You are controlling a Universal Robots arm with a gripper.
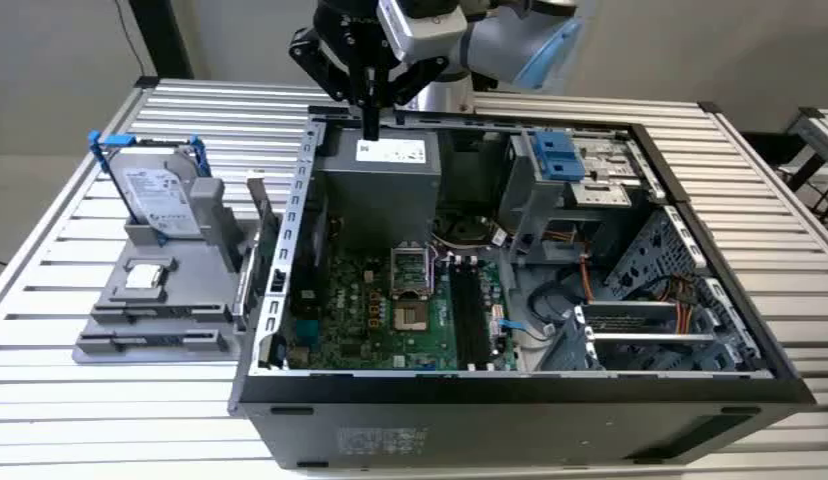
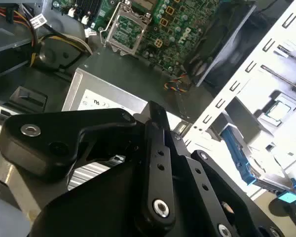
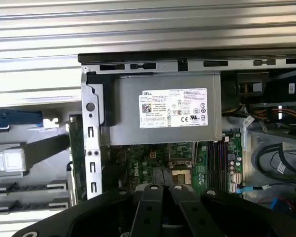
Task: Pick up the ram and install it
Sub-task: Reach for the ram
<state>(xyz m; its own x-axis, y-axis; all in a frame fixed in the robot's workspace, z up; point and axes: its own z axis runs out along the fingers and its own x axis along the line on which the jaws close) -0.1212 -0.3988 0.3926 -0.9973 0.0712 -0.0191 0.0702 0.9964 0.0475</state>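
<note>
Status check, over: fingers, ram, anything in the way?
Gripper fingers shut, empty, above power supply. Ram not picked, standing in grey holder outside case. Memory slots look unobstructed.

Surface (image 1: 107,420): pale metal, slatted, ribs running across the exterior view. Lying directly on it:
1. Open computer case (image 1: 521,425), dark, side panel off (interior facing up).
2. Grey parts holder (image 1: 154,310), low and stepped, just beside the case toward the exterior view's left.
</note>
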